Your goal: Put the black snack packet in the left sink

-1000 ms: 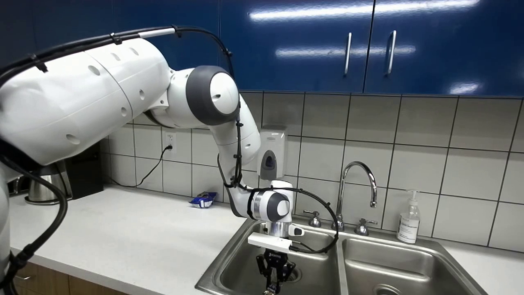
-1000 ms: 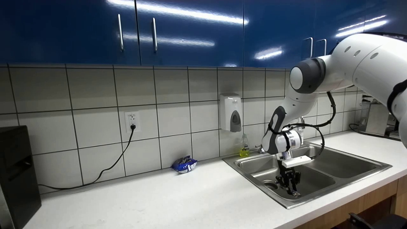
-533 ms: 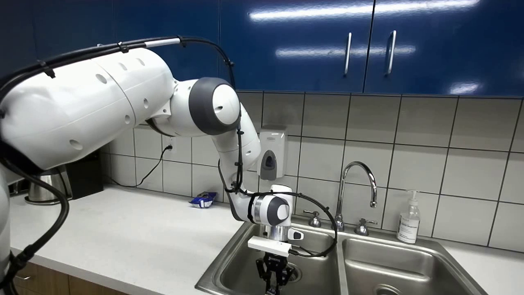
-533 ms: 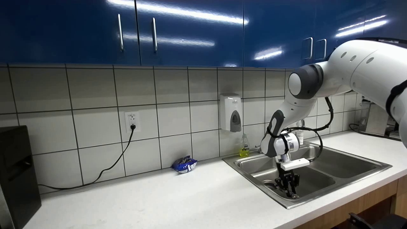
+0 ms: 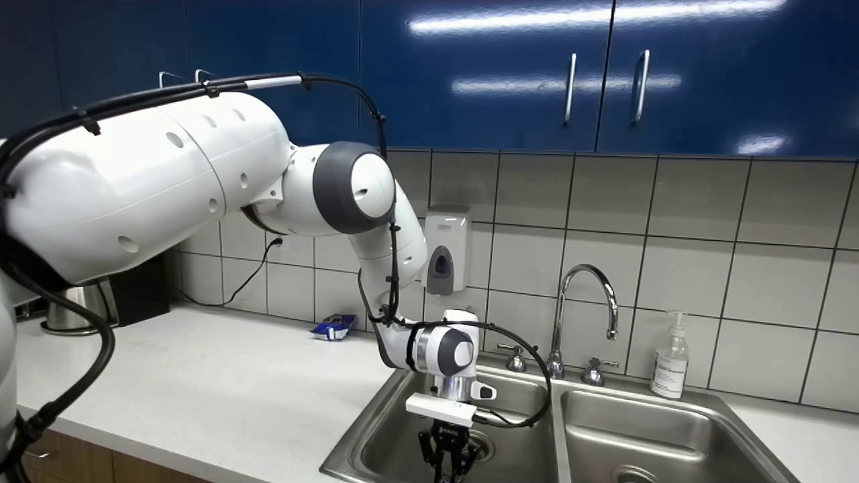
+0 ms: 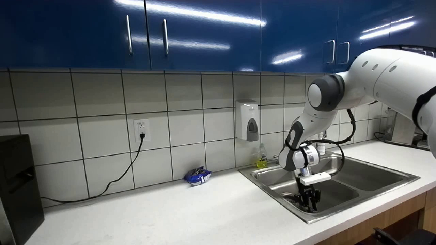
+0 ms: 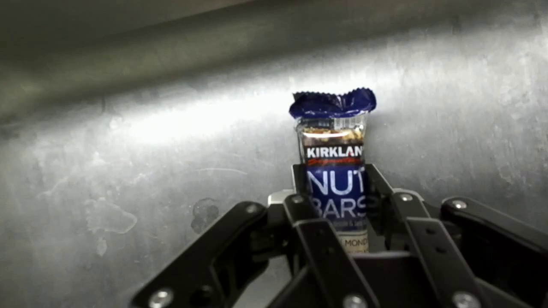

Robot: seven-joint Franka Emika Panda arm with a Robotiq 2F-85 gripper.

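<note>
Wrist view: the snack packet (image 7: 335,149), partly blue and printed "NUT BARS", is clasped from both sides by the gripper (image 7: 335,173), which is seen inside the left sink (image 5: 396,439) in both exterior views, though whether the sink's bottom is touched cannot be told.

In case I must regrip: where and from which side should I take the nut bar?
Its middle, probably: the nut bar is long and narrow, so pinch its long edges from above, gripper pointing down as now, sparing the ruffled blue end.
</note>
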